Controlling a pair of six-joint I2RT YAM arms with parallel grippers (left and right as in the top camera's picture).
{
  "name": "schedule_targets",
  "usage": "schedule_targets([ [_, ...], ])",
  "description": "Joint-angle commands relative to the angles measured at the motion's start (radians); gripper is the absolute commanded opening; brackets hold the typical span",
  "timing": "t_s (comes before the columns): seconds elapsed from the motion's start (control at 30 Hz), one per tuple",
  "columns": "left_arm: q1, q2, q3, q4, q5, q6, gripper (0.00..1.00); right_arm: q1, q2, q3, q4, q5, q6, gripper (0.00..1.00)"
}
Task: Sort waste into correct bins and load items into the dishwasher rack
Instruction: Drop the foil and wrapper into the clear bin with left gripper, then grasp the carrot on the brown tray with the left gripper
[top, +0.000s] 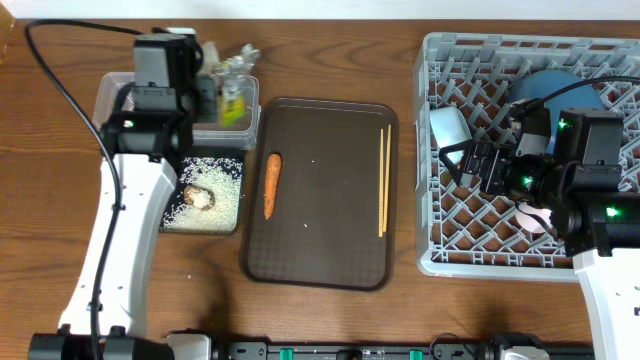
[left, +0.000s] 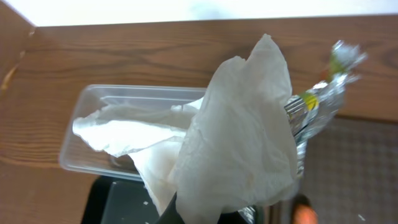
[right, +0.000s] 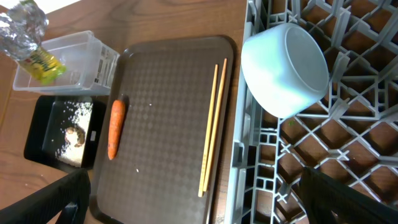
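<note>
My left gripper (top: 222, 92) hangs over the clear tub (top: 115, 95), shut on a bundle of white napkin (left: 236, 143), crumpled foil (left: 329, 93) and yellow-green wrapper (top: 232, 100); the napkin hides its fingertips. The black tray (top: 225, 215) holds rice grains (top: 215, 175) and a brown food scrap (top: 200, 197). The carrot (top: 270, 185) and two chopsticks (top: 383, 180) lie on the brown serving tray (top: 320, 250). My right gripper (top: 465, 165) is open and empty over the rack (top: 440, 255), next to the white bowl (right: 286, 65). The dark blue bowl (top: 560, 85) sits in the rack's far part.
The arm partly hides a pale pink thing (top: 535, 215) in the rack. The rack's left wall (right: 239, 162) runs close beside the chopsticks (right: 211, 124). The carrot (right: 115, 127) lies near the serving tray's left edge, by the black tray (right: 43, 127).
</note>
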Motion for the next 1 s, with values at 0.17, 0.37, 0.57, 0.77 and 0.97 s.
schedule_targets([
  [0.17,0.021,0.13,0.008,0.018,0.004,-0.015,0.06,0.024,0.001,0.014,0.006,0.0,-0.014,0.99],
  [0.37,0.021,0.268,0.008,0.128,0.003,-0.015,0.43,0.024,0.001,0.014,0.006,0.0,-0.014,0.99],
  [0.57,0.021,0.251,0.009,0.123,0.003,-0.016,0.88,0.024,0.001,0.014,0.008,0.0,-0.014,0.99],
  [0.77,0.019,0.09,0.01,0.016,0.02,-0.11,0.88,0.024,0.001,0.014,0.016,0.0,-0.014,0.99],
  [0.97,0.019,-0.014,0.01,-0.101,0.23,-0.113,0.28,0.024,0.001,0.014,0.02,0.0,-0.014,0.99],
])
